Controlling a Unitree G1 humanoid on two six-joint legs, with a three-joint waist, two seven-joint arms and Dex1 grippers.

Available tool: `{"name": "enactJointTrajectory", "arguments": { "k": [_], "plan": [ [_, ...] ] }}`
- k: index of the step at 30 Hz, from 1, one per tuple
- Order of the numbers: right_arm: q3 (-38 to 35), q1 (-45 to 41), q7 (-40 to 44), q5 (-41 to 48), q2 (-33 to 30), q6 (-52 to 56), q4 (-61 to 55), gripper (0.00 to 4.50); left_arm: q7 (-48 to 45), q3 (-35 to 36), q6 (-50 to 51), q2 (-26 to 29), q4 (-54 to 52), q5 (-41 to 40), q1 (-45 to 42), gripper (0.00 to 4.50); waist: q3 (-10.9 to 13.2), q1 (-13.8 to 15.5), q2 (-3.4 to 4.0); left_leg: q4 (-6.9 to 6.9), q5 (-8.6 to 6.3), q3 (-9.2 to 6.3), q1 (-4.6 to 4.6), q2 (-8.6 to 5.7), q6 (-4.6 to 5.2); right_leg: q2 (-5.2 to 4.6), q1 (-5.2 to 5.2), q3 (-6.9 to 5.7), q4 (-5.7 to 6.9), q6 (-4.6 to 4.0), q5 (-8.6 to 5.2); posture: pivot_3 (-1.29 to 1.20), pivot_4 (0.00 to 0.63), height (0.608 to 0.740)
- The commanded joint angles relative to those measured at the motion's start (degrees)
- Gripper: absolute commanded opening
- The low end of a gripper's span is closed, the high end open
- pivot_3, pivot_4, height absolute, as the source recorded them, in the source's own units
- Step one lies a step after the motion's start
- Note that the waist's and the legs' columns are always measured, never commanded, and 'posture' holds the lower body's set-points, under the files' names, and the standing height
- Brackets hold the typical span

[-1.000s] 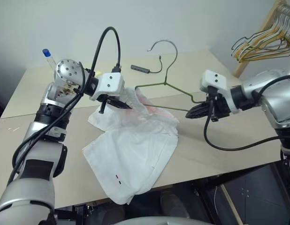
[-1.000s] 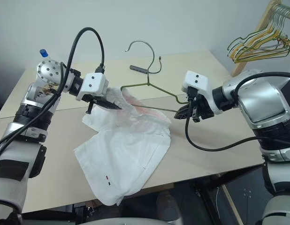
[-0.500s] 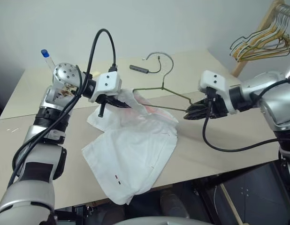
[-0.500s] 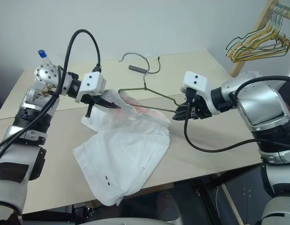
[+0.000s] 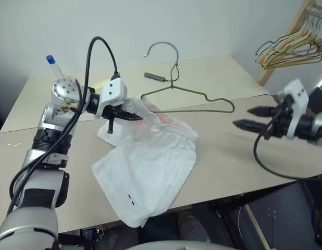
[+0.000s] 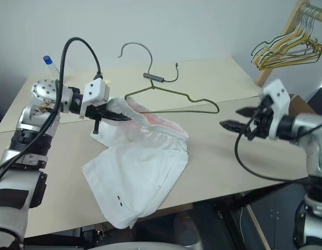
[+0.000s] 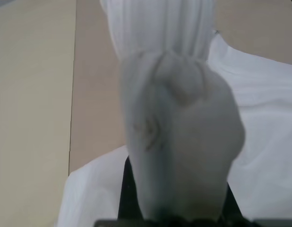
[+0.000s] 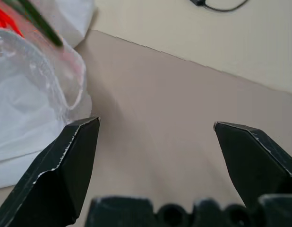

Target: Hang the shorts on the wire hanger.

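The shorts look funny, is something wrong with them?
A bit. The shorts lie crumpled, one leg drooping over the table edge. The left gripper pinches the bunched waistband, and the wire hanger pokes into it at a slant. The right gripper hangs open beside it, holding nothing.

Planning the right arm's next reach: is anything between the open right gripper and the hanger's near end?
Nothing visible. Only bare table separates the right gripper from the hanger. The left gripper holds the shorts at the hanger's other end.
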Motion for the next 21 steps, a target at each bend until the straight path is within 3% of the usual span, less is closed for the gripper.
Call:
{"name": "enactJointTrajectory", "arguments": {
  "k": [1, 10, 20, 21],
  "plan": [
    [-2.5, 4.9, -2.0, 2.3, 3.3, -3.9, -5.0, 4.47, 0.9, 1.6, 0.9, 0.5, -2.6, -1.3, -0.3, 0.00, 0.0, -0.1, 0.01, 0.00, 0.00, 0.00, 0.00, 0.00, 0.00, 0.01, 0.01, 0.00, 0.00, 0.00, 0.00, -0.22, 0.000, 0.740],
    [11.2, 5.4, -10.3, 0.4, 18.6, -6.9, -6.9, 4.47, 1.7, 1.9, 2.7, 0.9, -4.8, -1.9, 0.7, 0.00, -0.1, -0.9, 0.10, -0.03, 0.00, -0.03, 0.13, 0.09, 0.00, 0.24, 0.03, 0.04, 0.06, -0.01, 0.00, -0.20, 0.000, 0.740],
    [19.2, -0.8, -13.8, -2.7, 25.1, -10.9, 1.2, 4.47, 2.1, 2.2, 3.4, 1.5, -5.9, -2.2, 1.2, 0.00, -0.1, -0.6, 0.10, -0.02, 0.00, -0.07, 0.09, -0.03, 0.00, 0.10, 0.02, 0.00, 0.05, -0.01, 0.00, -0.18, 0.000, 0.740],
    [19.3, -1.1, -13.8, -2.6, 25.2, -11.0, 1.5, 4.30, 2.2, 2.2, 3.4, 1.6, -6.0, -2.2, 1.3, 0.00, -0.1, -0.6, 0.10, -0.02, 0.00, -0.07, 0.09, -0.05, 0.00, 0.10, 0.02, -0.01, 0.05, -0.01, 0.00, -0.18, 0.000, 0.740]
  ]
}}
